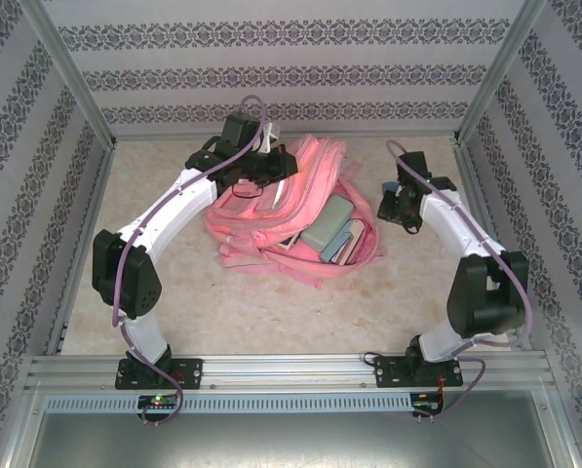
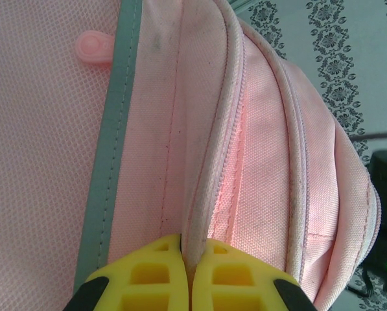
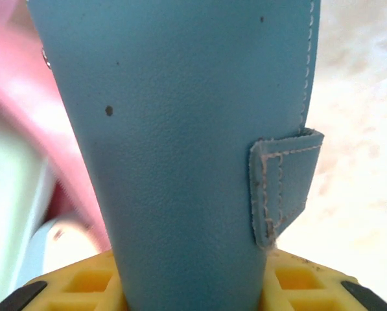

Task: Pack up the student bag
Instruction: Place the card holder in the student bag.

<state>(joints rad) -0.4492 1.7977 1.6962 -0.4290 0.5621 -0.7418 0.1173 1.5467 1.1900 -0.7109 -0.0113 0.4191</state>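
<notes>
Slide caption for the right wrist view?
Right gripper clamps a blue stitched case; pink student bag blurred at left.

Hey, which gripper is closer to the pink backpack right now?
Left. The left gripper is on the student bag, pinching its piped seam. The right gripper hangs just off the bag's right edge, holding a blue cover.

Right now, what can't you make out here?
- Top view: the items in the student bag opening are too small to identify; the left arm covers part of the bag's far side.
- Right wrist view: the blue case runs off the top edge and hides what lies behind it.
- Left wrist view: the bag's zip runs off the frame.
</notes>
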